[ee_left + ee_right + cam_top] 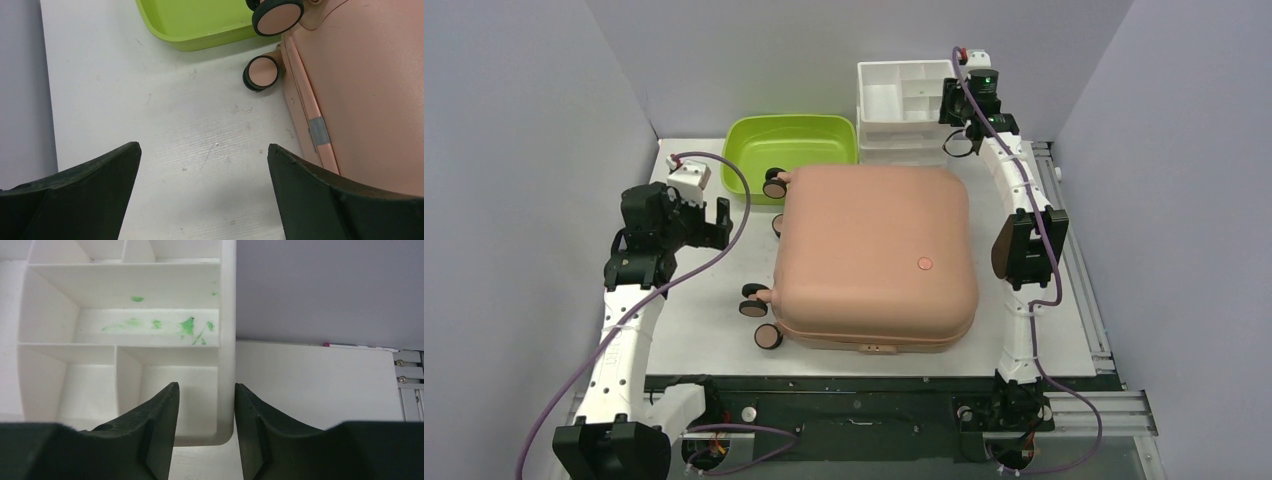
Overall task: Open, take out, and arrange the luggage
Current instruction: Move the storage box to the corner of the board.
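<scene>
White table (pixel 704 340) stood inside three plain lavender-grey panels, left wall (pixel 524 150), rear wall (pixel 824 50), right wall (pixel 1184 200), tabletop faintly scuffed, black strip (pixel 864 400) ran along near edge, aluminium rails (pixel 1114 405) showed at right, lighting was even and diffuse with soft shadows.

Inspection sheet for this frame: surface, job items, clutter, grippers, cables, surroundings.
Surface: white table, scuffed and bare beside the case.
Job's things: luggage lies flat and closed, with its wheels toward the left arm.
Clutter: green tub sits behind the case. The white organizer is at the far right, with green smears in one compartment.
Grippers: left gripper is wide open over bare table and holds nothing. Right gripper straddles the organizer's right wall with its jaws partly apart; whether it grips is unclear.
Cables: a purple cable loops from each wrist, and neither is snagged.
Surroundings: grey walls; a pink-capped marker by the wall, aluminium rails at the right.
</scene>
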Robot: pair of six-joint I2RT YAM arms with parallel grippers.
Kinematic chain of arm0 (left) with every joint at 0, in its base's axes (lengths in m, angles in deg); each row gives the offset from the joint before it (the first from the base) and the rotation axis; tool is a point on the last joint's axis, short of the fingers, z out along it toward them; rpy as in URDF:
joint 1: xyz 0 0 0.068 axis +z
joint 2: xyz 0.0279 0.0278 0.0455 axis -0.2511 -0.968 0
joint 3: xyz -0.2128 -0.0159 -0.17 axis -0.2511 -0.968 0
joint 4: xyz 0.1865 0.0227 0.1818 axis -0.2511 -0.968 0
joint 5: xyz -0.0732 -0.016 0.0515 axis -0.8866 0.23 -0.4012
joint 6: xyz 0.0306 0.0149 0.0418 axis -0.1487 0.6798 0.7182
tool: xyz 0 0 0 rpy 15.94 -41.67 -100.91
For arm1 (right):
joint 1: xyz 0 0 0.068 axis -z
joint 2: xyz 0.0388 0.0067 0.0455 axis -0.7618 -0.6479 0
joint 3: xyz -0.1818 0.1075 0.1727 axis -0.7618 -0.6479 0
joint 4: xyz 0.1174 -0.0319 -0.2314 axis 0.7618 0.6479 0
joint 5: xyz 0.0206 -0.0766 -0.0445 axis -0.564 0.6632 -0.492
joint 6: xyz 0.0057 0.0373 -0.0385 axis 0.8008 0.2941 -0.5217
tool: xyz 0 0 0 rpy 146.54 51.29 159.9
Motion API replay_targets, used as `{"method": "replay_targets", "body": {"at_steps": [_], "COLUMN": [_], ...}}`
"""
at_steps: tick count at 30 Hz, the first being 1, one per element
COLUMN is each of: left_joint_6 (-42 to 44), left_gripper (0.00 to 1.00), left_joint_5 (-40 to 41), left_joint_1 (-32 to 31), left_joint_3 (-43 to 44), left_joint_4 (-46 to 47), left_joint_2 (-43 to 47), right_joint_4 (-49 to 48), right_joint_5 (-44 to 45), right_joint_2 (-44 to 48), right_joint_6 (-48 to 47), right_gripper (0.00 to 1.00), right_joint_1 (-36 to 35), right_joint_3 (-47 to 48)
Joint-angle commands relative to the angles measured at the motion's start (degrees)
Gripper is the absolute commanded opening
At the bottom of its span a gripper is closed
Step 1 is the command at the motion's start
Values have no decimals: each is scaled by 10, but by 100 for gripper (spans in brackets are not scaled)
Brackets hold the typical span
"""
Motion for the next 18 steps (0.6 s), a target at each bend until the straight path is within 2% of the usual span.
{"method": "replay_targets", "body": {"at_steps": [1, 7, 9, 18], "left_joint_6": [-1, -3, -4, -6], "left_gripper": [96, 96, 96, 96], "left_joint_5": [0, 0, 0, 1], "left_joint_1": [7, 12, 12, 14], "left_joint_3": [0, -2, -3, -7], "left_joint_4": [38, 42, 44, 48], "left_joint_2": [4, 1, 1, 9], "right_joint_4": [-31, -34, -37, -69], "right_joint_5": [23, 63, 90, 161], "right_joint_2": [9, 9, 14, 108], "right_joint_6": [-10, -8, -8, -10], "right_gripper": [36, 6, 0, 0], "right_joint_1": [-4, -9, -8, 21], "right_joint_3": [-3, -7, -15, -137]}}
